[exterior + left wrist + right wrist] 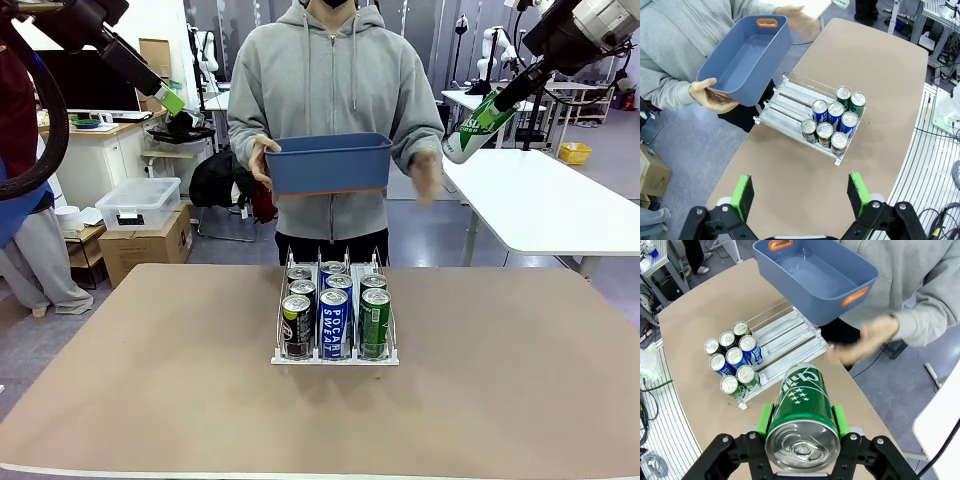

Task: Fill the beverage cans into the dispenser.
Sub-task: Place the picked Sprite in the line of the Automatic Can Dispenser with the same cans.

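The dispenser point(336, 356) stands at the table's middle with several beverage cans point(334, 318) at its front: black in the left lane, blue in the middle, green on the right. High at the right, my right gripper point(488, 112) is shut on a green can point(464, 137), tilted and well above the table. In the right wrist view that green can point(805, 395) lies between the green pads of the right gripper point(802, 422), off to the right of the dispenser point(790, 337). My left gripper point(172, 101) hangs high at the left, open and holding nothing; the left wrist view shows the dispenser point(795, 97) and its cans point(832, 122) beyond the open fingers.
A person at the far side holds a blue bin point(330, 163) above the table edge with one hand; it looks empty in the wrist views point(747, 52). The other hand point(865, 340) hovers beside it. Bare tabletop point(150, 380) surrounds the dispenser.
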Robot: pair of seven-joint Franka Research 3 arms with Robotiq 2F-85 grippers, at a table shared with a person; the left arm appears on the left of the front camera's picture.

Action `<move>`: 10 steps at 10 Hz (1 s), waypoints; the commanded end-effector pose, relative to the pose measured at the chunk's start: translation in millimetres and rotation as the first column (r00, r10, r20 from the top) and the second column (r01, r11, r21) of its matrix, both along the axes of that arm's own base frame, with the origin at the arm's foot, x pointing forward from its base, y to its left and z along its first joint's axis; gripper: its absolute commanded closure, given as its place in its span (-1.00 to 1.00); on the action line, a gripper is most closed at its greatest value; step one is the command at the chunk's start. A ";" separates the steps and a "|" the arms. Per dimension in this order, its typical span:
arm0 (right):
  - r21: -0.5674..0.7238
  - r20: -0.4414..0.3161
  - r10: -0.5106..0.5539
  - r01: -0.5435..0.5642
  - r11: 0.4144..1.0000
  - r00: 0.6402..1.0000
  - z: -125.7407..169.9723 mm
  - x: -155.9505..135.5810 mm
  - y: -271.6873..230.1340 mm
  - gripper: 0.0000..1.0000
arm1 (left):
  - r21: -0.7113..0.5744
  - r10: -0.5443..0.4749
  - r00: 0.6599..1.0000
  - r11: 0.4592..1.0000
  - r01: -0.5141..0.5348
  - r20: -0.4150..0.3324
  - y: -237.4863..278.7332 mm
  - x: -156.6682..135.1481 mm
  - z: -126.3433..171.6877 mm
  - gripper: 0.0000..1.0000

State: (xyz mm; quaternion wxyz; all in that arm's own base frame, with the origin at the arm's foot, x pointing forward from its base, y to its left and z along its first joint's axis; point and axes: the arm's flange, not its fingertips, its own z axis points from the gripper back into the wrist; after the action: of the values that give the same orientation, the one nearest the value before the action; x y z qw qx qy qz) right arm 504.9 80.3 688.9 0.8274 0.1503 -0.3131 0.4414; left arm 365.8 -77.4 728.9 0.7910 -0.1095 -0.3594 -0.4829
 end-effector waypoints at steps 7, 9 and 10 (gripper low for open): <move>-0.119 -0.150 -0.221 0.204 0.972 0.964 -18.3 -99.7 17.1 -0.15 | -0.001 0.002 1.000 1.000 -0.002 -0.003 1.2 1.0 -1.1 -1.00; -0.176 -0.180 -0.164 0.132 0.975 0.970 -41.5 -123.9 25.0 -0.15 | -0.001 0.002 1.000 1.000 -0.002 -0.003 1.2 1.0 -1.1 -1.00; -0.196 -0.193 -0.124 0.086 0.977 0.973 -56.4 -131.5 33.3 -0.15 | -0.001 0.002 1.000 1.000 -0.002 -0.003 1.2 1.0 -1.1 -1.00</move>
State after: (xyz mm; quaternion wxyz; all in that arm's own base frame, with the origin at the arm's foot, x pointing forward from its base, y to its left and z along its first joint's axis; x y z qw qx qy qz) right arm 380.8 108.4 640.2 0.8945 0.1024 -0.1990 0.3871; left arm 366.3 -77.4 728.7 0.7912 -0.1096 -0.3590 -0.4828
